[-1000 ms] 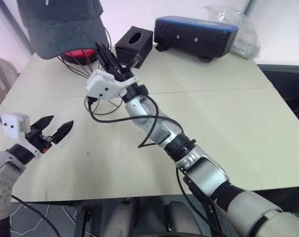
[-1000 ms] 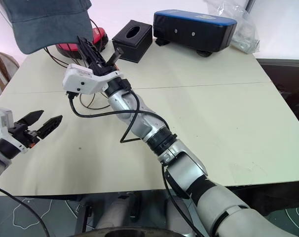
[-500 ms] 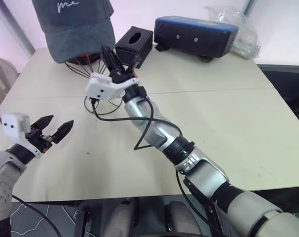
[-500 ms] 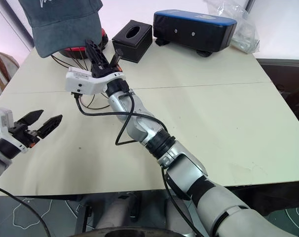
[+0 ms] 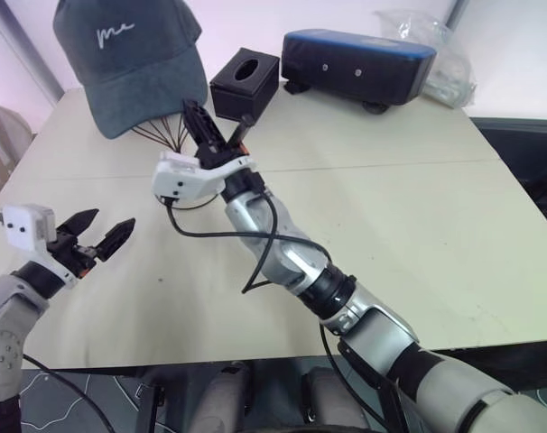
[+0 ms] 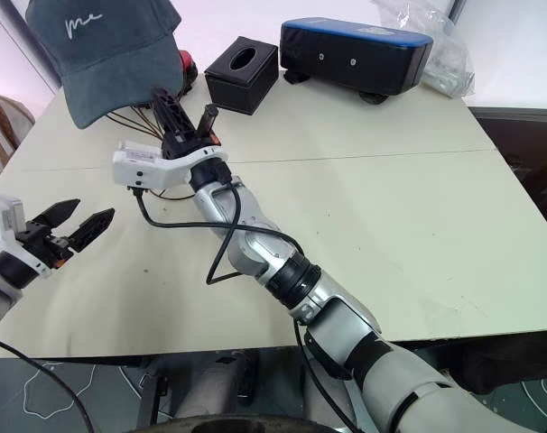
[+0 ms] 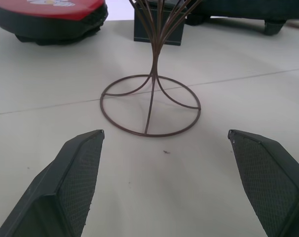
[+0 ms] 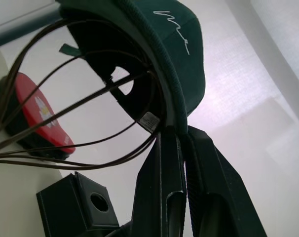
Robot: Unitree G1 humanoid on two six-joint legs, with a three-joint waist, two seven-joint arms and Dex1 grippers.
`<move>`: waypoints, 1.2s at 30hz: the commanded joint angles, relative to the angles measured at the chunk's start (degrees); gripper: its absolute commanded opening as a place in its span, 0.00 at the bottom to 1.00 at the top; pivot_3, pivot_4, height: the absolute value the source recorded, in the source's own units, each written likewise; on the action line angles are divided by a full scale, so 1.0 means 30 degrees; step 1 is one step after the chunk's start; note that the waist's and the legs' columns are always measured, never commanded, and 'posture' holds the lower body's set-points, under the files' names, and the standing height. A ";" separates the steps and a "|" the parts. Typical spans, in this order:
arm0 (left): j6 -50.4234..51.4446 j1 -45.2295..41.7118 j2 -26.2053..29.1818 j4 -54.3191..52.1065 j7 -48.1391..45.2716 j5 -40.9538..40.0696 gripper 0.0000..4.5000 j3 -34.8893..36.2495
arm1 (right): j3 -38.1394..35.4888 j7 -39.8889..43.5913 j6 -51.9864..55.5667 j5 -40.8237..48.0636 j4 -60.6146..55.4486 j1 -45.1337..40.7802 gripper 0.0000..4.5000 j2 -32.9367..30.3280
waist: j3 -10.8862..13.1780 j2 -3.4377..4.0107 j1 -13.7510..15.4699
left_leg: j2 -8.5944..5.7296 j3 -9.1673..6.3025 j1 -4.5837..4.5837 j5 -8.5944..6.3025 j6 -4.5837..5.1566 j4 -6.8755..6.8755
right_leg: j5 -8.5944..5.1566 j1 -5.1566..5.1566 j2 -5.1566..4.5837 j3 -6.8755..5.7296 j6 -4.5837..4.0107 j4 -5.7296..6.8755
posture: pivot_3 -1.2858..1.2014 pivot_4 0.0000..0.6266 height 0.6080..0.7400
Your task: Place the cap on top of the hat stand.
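The right gripper point(image 8: 181, 129) has its two black fingers pinched tight on the edge of the dark grey-green cloth cap with white writing point(image 5: 129, 56). The cap sits over the round cage top of the thin dark wire hat stand point(image 7: 153, 79) on the pale table point(image 5: 418, 207). The left gripper point(image 5: 99, 236) hangs open, holding nothing

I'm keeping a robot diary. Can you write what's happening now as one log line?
step: seating cap on hat stand | right gripper: shut on cap rim | left gripper: open, idle | released: no
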 commanded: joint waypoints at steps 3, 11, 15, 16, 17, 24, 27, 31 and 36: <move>-0.0491 -0.0169 0.0039 -0.0271 0.0026 -0.0037 0.94 0.0330 | -0.0113 0.0911 -0.0177 0.0013 -0.1677 -0.0248 0.01 0.0154 | -0.0001 -0.0001 0.0000 | 0.0000 -0.0001 0.0000 0.0000 0.0000 -0.0001 | 0.0000 0.0000 0.0000 -0.0001 0.0000 0.0000 | 0.52 0.24 1.00; -0.0562 0.0053 -0.0009 -0.0401 0.0052 -0.0078 0.94 0.0487 | 0.0271 0.1518 0.0206 -0.0475 -0.1681 0.0303 0.01 0.0275 | -0.0001 -0.0001 0.0000 | 0.0001 -0.0001 0.0000 -0.0001 0.0000 -0.0001 | 0.0000 0.0000 0.0000 -0.0002 0.0000 0.0001 | 0.52 0.24 1.00; -0.0542 0.0131 0.0053 -0.0517 0.0082 -0.0141 0.94 0.0562 | 0.0263 0.1502 0.0272 -0.0546 -0.1602 0.0383 0.01 0.0333 | -0.0001 -0.0001 -0.0013 | 0.0002 -0.0002 0.0000 -0.0001 0.0000 -0.0006 | -0.0001 -0.0003 0.0002 -0.0001 -0.0002 0.0001 | 0.52 0.24 1.00; -0.0532 0.0141 0.0066 -0.0537 0.0086 -0.0150 0.94 0.0573 | 0.0262 0.1492 0.0262 -0.0538 -0.1585 0.0394 0.01 0.0336 | 0.0000 -0.0001 -0.0012 | 0.0003 -0.0002 0.0000 -0.0001 0.0000 -0.0007 | -0.0001 -0.0003 0.0002 -0.0001 -0.0003 0.0001 | 0.52 0.24 1.00; -0.0542 0.0169 0.0075 -0.0537 0.0070 -0.0155 0.94 0.0598 | 0.0267 0.1519 0.0264 -0.0484 -0.1529 0.0435 0.01 0.0365 | -0.0001 -0.0001 -0.0010 | 0.0003 -0.0003 0.0000 -0.0001 -0.0001 -0.0007 | -0.0002 -0.0004 0.0002 -0.0001 -0.0003 0.0001 | 0.52 0.24 1.00; -0.0486 0.0287 0.0294 -0.0531 -0.0066 -0.0205 0.94 0.0784 | 0.0189 0.2379 -0.0616 0.0440 -0.1229 0.0917 0.01 -0.0105 | -0.0001 -0.0001 -0.0006 | 0.0003 -0.0003 0.0000 -0.0001 0.0000 -0.0007 | -0.0001 -0.0002 0.0001 -0.0001 -0.0004 0.0001 | 0.52 0.24 1.00; -0.0447 0.0261 0.0382 -0.0512 -0.0110 -0.0217 0.94 0.0792 | 0.0123 0.2696 -0.1042 0.0677 -0.1499 0.1206 0.01 -0.0462 | -0.0001 -0.0001 -0.0004 | 0.0002 -0.0003 0.0000 -0.0001 0.0000 -0.0007 | -0.0002 -0.0003 0.0002 -0.0001 -0.0004 0.0001 | 0.52 0.24 1.00; -0.0404 0.0106 0.0550 -0.0354 -0.0184 -0.0219 0.94 0.0730 | 0.0045 0.3214 -0.1595 0.1009 -0.1942 0.1615 0.01 -0.0995 | -0.0001 -0.0001 -0.0004 | 0.0002 -0.0004 0.0000 -0.0002 0.0001 -0.0007 | -0.0002 -0.0001 0.0001 -0.0003 -0.0004 0.0001 | 0.52 0.24 1.00; -0.0384 0.0007 0.0582 -0.0303 -0.0195 -0.0229 0.94 0.0571 | -0.0272 0.3625 -0.2097 0.1360 -0.2120 0.1465 0.01 -0.1534 | -0.0001 -0.0001 -0.0008 | 0.0003 -0.0004 0.0000 -0.0002 0.0001 -0.0007 | -0.0002 -0.0002 0.0001 -0.0002 -0.0004 0.0001 | 0.52 0.24 1.00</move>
